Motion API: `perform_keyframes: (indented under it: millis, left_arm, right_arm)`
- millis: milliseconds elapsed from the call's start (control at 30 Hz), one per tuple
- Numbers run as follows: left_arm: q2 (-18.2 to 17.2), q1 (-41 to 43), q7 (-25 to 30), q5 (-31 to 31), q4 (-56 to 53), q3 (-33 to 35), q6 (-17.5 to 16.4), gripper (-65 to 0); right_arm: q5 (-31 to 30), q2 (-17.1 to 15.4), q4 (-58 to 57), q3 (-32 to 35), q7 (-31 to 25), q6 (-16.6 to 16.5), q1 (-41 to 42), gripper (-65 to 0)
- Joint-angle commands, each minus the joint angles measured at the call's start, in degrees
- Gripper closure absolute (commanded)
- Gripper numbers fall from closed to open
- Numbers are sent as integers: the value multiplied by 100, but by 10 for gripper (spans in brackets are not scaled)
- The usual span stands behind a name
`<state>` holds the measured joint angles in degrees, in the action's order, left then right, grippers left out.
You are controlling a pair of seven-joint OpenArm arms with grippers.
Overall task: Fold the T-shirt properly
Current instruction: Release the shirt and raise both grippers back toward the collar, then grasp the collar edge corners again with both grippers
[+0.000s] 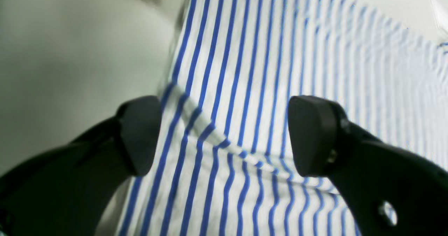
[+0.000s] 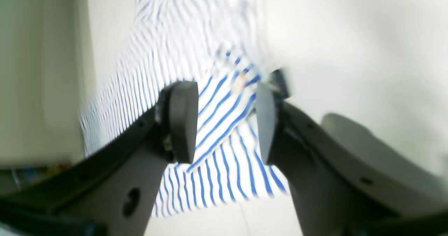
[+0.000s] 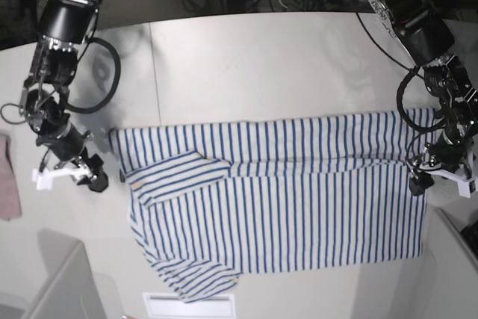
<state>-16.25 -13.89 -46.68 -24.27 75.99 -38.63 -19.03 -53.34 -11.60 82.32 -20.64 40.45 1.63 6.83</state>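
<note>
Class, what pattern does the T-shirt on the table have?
White with thin blue stripes: the T-shirt shows best in the base view.

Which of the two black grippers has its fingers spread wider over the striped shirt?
The left gripper; its fingers stand far apart over the white blue-striped cloth T-shirt, while the right gripper shows a narrower gap.

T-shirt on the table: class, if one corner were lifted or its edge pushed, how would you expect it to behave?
The T-shirt would probably droop limply; its sleeve already lies folded over the body. Pushed, it likely bunches instead of sliding whole, as the wrinkle in the left wrist view suggests. Thin cloth, so probably light.
</note>
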Motion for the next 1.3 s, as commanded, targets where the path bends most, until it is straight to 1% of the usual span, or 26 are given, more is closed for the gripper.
perform_keyframes:
  millis: [0, 67, 133, 233, 333, 367, 433, 500, 600, 667, 767, 900, 1133, 1267]
  left_arm:
    - [-76, 101, 109, -118, 318, -212, -1, -541]
    - [109, 523, 109, -469, 705, -554, 8, -541]
    - [205, 927, 109, -795, 995, -871, 17, -541]
    - [399, 1543, 109, -1287, 1206, -1302, 17, -541]
    - [451, 1947, 109, -1709, 1206, -1601, 17, -541]
    - [487, 2105, 109, -1815, 1188, -1653, 17, -541]
    - [557, 2396, 127, -1964, 1232, -1671, 17, -541]
    - [636, 2536, 136, -2017, 1215, -1671, -1, -541]
    - [680, 2554, 144, -2017, 1065, -1671, -9, -541]
    - [680, 2527, 153, -2017, 951, -1671, -9, -541]
    - [680, 2290, 153, -1982, 766, -1662, -9, -541]
    - [654, 1991, 153, -1973, 450, -1662, -9, -541]
    - [636, 1455, 153, -1964, -280, -1671, 17, -541]
    - [636, 1253, 162, -1964, -596, -1671, 17, -540]
  right_arm:
    - [-77, 30, 291, -111, 4, 105, -19, -254]
    - [-77, 170, 704, -208, -23, 466, -371, -261]
    - [-86, 346, 1012, -226, -40, 668, -687, -288]
    - [-86, 689, 1363, -243, -40, 738, -1153, -320]
    - [-68, 962, 1398, -243, -49, 756, -1443, -320]
    - [-68, 1041, 1354, -243, -67, 835, -1505, -320]
    - [-68, 1094, 1196, -226, -286, 1231, -1584, -321]
    - [-68, 1102, 1003, -182, -603, 1424, -1602, -321]
    - [-68, 1085, 660, -182, -919, 1415, -1558, -321]
    - [-68, 1076, 493, -182, -1025, 1415, -1479, -321]
    - [-68, 1067, 238, -182, -1095, 1389, -1356, -323]
    - [-68, 1067, 18, -191, -1122, 1116, -1180, -323]
    - [-68, 1067, -254, -235, -1139, 1116, -995, -323]
    - [-59, 970, -263, -173, -1394, 1116, -986, -323]
